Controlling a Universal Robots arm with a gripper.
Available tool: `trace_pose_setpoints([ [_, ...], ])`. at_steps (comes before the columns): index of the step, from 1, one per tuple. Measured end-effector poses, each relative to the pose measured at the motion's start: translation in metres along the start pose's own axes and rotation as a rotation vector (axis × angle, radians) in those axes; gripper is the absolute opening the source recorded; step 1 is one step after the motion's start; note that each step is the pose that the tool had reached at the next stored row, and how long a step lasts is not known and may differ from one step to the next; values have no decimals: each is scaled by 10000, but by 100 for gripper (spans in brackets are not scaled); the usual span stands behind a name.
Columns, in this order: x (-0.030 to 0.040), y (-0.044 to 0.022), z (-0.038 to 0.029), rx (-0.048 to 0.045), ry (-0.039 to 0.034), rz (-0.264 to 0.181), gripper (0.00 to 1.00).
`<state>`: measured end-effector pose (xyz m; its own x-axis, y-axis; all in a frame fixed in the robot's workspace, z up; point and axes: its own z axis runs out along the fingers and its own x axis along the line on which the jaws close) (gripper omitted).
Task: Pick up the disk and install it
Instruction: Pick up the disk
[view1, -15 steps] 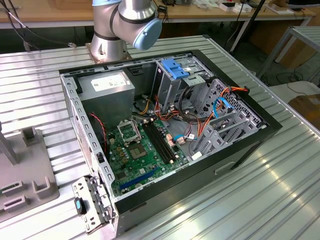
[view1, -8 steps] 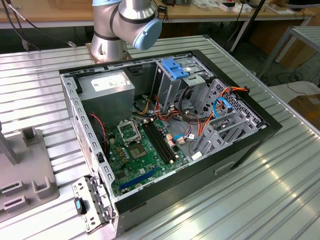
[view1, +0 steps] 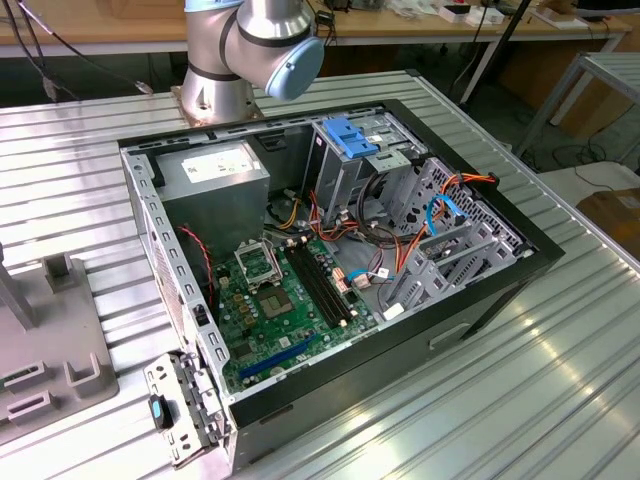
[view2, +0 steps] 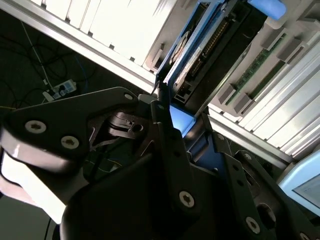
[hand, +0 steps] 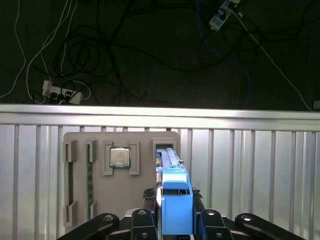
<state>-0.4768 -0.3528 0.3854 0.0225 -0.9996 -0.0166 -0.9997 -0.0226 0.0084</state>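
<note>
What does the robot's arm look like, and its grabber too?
The arm is made of fat silver metal tubes, with a round light-blue cap on one joint. Its gripper is black, built of flat jointed links with shiny round screws.

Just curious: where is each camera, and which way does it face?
Exterior view: off the arm, down onto the computer case; arm base shows.
First wrist view: on the arm, down onto the disk in the tray; gripper shows.
Second wrist view: on the arm, edge-on to the disk; gripper shows.
Both wrist views share disk, gripper.
</note>
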Motion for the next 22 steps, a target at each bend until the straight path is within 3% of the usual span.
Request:
trace_pose_setpoints([
  [6,0,0,-13,-4,2,0,37],
  [14,-3,2,-182,0,0,0,37],
  [22,-4,2,-234,1,0,0,37],
])
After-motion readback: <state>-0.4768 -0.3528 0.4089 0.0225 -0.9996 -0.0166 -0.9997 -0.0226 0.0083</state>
